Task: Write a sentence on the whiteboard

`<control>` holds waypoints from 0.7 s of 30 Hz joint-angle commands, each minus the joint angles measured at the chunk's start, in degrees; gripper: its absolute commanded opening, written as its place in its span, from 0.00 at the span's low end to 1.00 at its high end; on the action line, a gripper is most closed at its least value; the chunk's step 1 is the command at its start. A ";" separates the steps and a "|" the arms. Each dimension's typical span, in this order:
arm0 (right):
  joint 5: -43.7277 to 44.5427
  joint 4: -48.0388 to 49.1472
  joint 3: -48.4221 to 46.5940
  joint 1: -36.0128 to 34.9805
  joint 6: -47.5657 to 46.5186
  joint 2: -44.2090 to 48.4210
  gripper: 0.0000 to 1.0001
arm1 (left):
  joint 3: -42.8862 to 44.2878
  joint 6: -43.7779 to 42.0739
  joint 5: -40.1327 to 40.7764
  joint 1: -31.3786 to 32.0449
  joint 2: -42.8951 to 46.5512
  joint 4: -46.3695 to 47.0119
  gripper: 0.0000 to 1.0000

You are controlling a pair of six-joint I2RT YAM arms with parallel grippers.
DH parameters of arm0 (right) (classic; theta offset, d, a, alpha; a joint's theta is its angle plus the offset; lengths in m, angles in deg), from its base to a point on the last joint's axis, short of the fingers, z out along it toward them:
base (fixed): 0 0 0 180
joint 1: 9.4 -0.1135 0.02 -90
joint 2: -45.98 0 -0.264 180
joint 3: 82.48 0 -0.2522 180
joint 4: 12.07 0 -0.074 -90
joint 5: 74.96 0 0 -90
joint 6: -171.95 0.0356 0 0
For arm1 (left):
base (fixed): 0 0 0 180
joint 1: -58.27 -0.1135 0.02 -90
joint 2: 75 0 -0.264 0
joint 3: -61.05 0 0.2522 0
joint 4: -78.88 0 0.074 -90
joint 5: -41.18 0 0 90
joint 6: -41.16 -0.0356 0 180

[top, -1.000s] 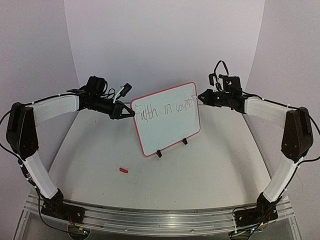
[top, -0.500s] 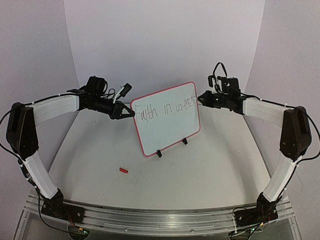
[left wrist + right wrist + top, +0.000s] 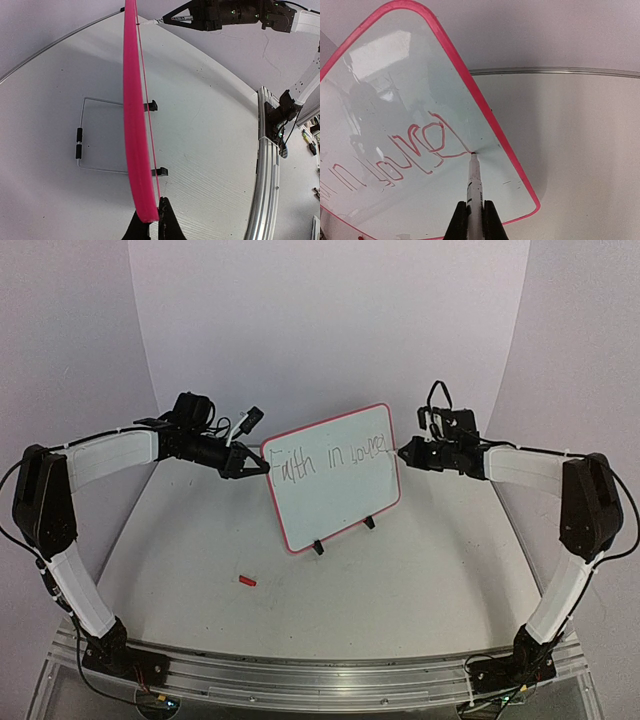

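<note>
The whiteboard (image 3: 335, 505), white with a red-pink rim, stands tilted on two black clip feet (image 3: 319, 548). My left gripper (image 3: 264, 466) is shut on its upper left edge; in the left wrist view the jaws (image 3: 150, 223) pinch the pink rim (image 3: 132, 125). My right gripper (image 3: 405, 451) is shut on a thin white marker (image 3: 475, 182), whose tip touches the board near its upper right edge. The sentence (image 3: 330, 455) is one line along the top, roughly "Faith in your" plus further strokes. It shows as red strokes (image 3: 415, 145) in the right wrist view.
A small red marker cap (image 3: 247, 581) lies on the table in front of the board, to the left. A wire stand (image 3: 82, 145) props the board from behind. The metal rail (image 3: 320, 680) with both arm bases runs along the near edge.
</note>
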 commanded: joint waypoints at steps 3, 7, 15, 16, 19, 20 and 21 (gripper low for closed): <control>4.57 1.75 -0.60 -0.08 0.43 2.03 0.00 | 0.30 -2.71 0.78 2.12 -1.07 -5.84 0.00; 4.99 1.90 -1.36 -0.07 0.41 3.95 0.00 | 0.30 -2.69 0.80 2.12 -0.98 -5.84 0.00; 2.41 2.19 -3.18 -0.08 0.19 4.54 0.00 | 0.30 -2.72 0.79 2.13 -0.84 -5.77 0.00; 2.62 2.18 -3.50 -0.06 0.16 4.23 0.00 | 0.30 -2.75 0.80 2.12 -0.86 -5.77 0.00; 2.92 2.17 -4.75 -0.10 -0.04 3.37 0.00 | 0.30 -2.72 0.78 2.12 -0.96 -5.77 0.00; 3.04 2.21 -5.23 -0.11 -0.01 3.07 0.00 | 0.30 -2.73 0.80 2.12 -0.95 -5.80 0.00; 3.29 2.28 -5.73 -0.09 -0.04 2.79 0.00 | 0.30 -2.72 0.80 2.12 -0.95 -5.79 0.00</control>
